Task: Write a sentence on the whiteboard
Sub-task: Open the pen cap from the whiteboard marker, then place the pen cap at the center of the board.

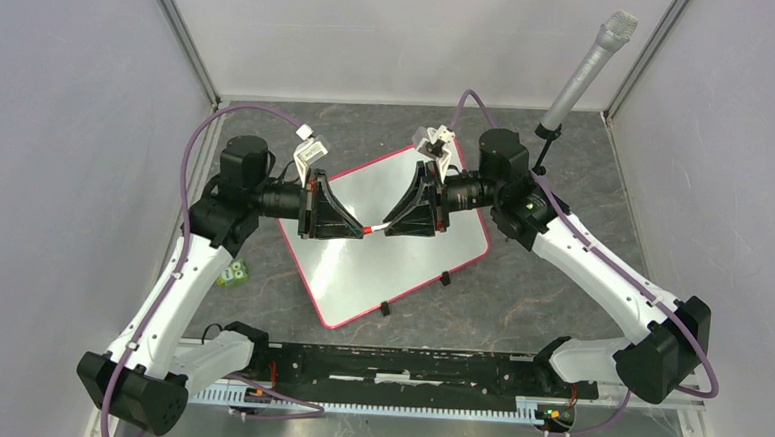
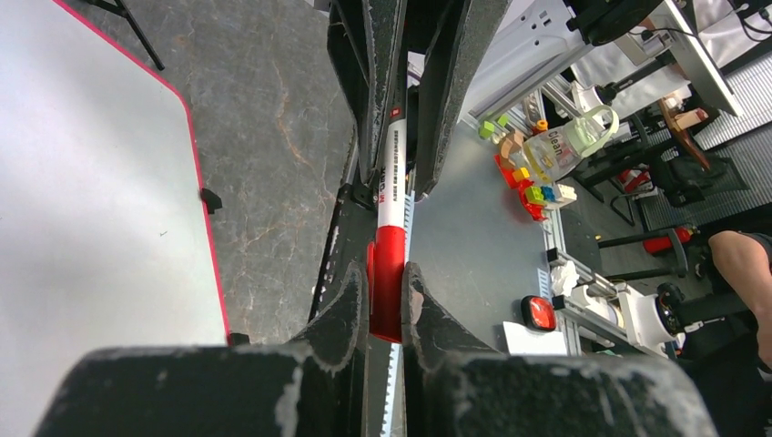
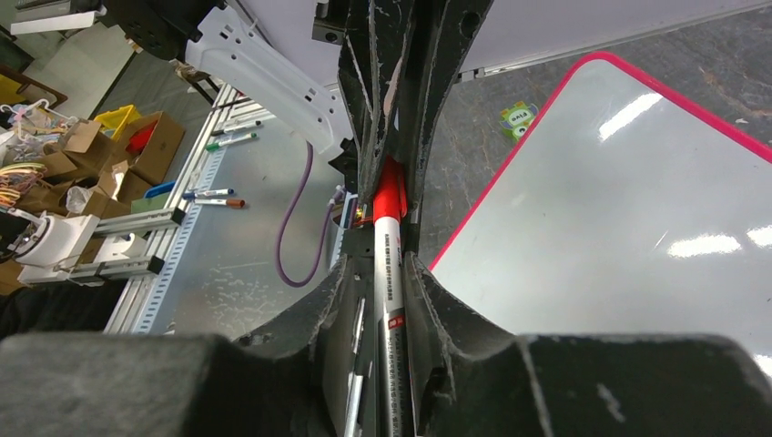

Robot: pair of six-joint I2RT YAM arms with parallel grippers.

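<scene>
Currently a white-barrelled, red-capped plastic marker (image 2: pixel 392 173) is suspended between both grippers above the blank, white, pink-framed rectangular whiteboard (image 1: pixel 360 277), which lies flat on the dark table (image 1: pixel 519 306). The left gripper (image 2: pixel 385 271) is clamped on the red cap (image 2: pixel 389 305); whether the right gripper (image 3: pixel 389 262) grips the barrel (image 3: pixel 393 319) it flanks cannot be told. Should that hold be slack, the marker may be dropped or left capped.

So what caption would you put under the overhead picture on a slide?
The left gripper and right gripper meet above the blank whiteboard, a red-capped marker bridging them.
</scene>
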